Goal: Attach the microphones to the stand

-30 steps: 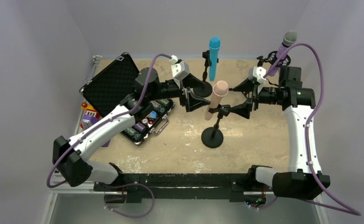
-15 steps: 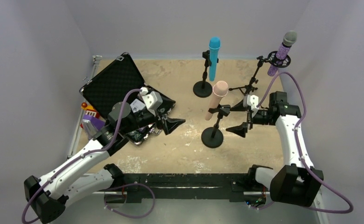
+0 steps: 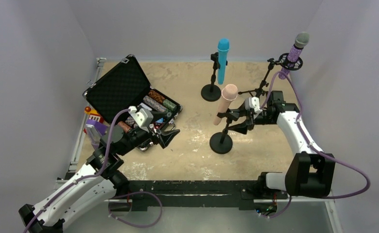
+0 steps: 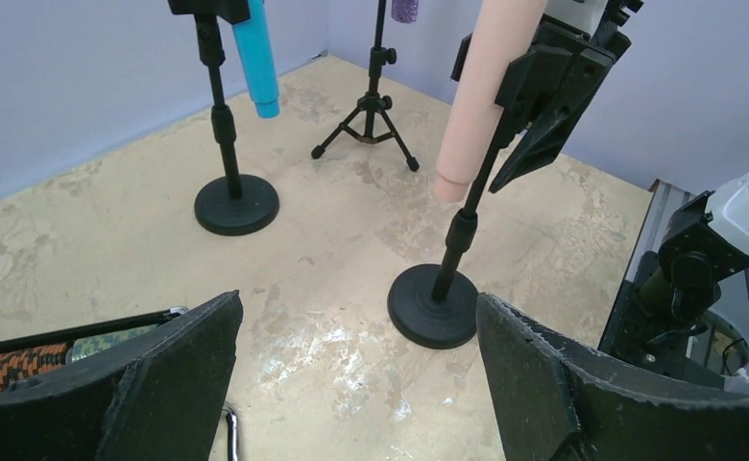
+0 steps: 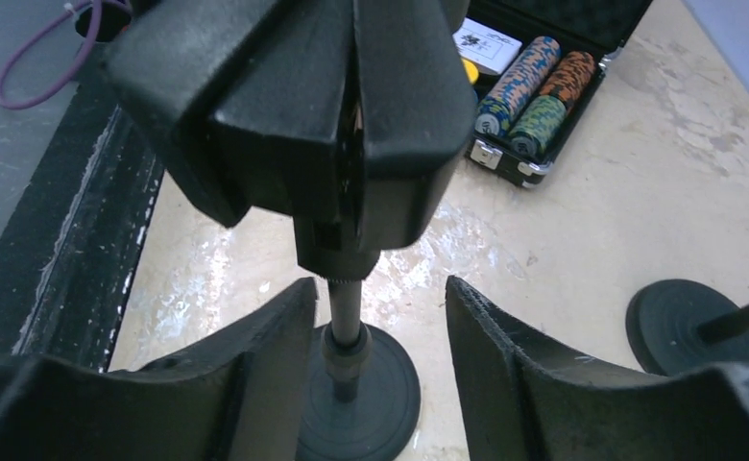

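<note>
Nearest: left end effector (image 4: 358,307), jaws spread wide, nothing held, high over the counter (image 3: 187,155) by the front edge of the open case (image 3: 114,90). It is well apart from every microphone. The peach-pink microphone (image 3: 225,103) stands ahead and to its right.

Mid-counter: right end effector (image 5: 380,288), open and empty. Its fingers flank the pole of the nearest round-base stand (image 3: 221,143) just under the clip, with a gap showing on both sides. The peach-pink microphone sits tilted in that clip, head up, just above these fingers.

Farther back: blue microphone (image 3: 222,60), clipped near upright on a second round-base stand (image 3: 211,92).

Far right corner: purple microphone (image 3: 294,51), tilted in the ring atop a tripod stand (image 3: 261,85).
</note>
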Controlling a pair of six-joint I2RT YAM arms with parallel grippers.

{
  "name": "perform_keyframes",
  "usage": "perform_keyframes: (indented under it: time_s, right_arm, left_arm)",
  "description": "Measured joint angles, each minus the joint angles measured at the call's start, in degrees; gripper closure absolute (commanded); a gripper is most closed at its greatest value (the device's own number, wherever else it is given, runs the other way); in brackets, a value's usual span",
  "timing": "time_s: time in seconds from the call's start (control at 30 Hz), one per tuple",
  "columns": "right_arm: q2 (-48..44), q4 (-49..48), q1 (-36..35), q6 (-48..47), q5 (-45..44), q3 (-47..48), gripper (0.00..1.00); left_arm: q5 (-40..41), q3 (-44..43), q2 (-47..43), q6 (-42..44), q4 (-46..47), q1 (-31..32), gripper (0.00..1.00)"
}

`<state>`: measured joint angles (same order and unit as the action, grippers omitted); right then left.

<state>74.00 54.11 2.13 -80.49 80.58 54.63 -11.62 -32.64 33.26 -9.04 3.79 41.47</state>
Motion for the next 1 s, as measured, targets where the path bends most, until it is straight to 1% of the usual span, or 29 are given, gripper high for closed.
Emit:
perform_keyframes:
  time_s: [0.1, 0.17, 0.23, 0.27, 0.4, 0.5, 0.6, 0.7, 0.73, 0.8, 0.87, 1.0]
  right_arm:
    - [0.9, -0.3, -1.1, 0.2, 0.7, 0.0, 0.6]
    - [1.9, 0.7, -1.3, -0.7, 1.8, 0.2, 0.71]
    - [3.4, 3.3, -1.4, -2.6, 2.4, 1.1, 0.93]
    - [4.5, 5.4, -1.4, -4.2, 2.9, 1.9, 1.0]
    - [10.5, 15.6, -1.2, -12.5, 3.2, 7.5, 1.0]
    - [14.0, 21.4, 1.1, -17.1, 2.9, 11.3, 1.0]
    - [15.6, 23.9, 5.7, -18.5, 2.3, 14.9, 1.0]
    - [15.4, 23.1, 10.0, -16.8, 1.3, 18.5, 1.0]
    - [15.0, 21.7, 10.8, -15.1, 1.1, 19.0, 1.0]
    - [13.1, 15.6, 11.8, -8.5, -0.6, 18.9, 1.0]
    - [9.0, 5.2, 11.9, 2.1, -3.4, 15.7, 1.0]
    - [-0.4, -15.8, 11.7, 22.9, -9.2, 5.7, 1.0]
  left_arm:
    - [0.8, 0.4, -0.5, -0.4, -0.4, -0.1, 0.05]
    - [1.2, 0.4, -0.5, -0.4, -0.5, -0.1, 0.05]
    - [1.4, 0.4, -0.5, -0.4, -0.6, -0.1, 0.05]
    - [1.5, 0.4, -0.5, -0.4, -0.6, -0.1, 0.05]
    - [1.7, 0.4, -0.7, -0.4, -0.6, -0.1, 0.05]
    - [1.8, 0.4, -1.0, -0.4, -1.2, -0.1, 0.05]
    - [2.1, 0.5, -1.8, -0.4, -1.9, -0.1, 0.05]
    - [2.5, 0.7, -2.4, -0.4, -2.7, -0.1, 0.05]
    - [2.6, 0.7, -2.6, -0.4, -2.7, -0.1, 0.05]
    - [2.9, 0.7, -2.6, -0.4, -2.7, -0.1, 0.05]
    - [3.0, 0.7, -2.4, -0.4, -2.7, -0.1, 0.05]
    - [3.0, 0.7, -1.6, -0.4, -2.6, -0.1, 0.05]
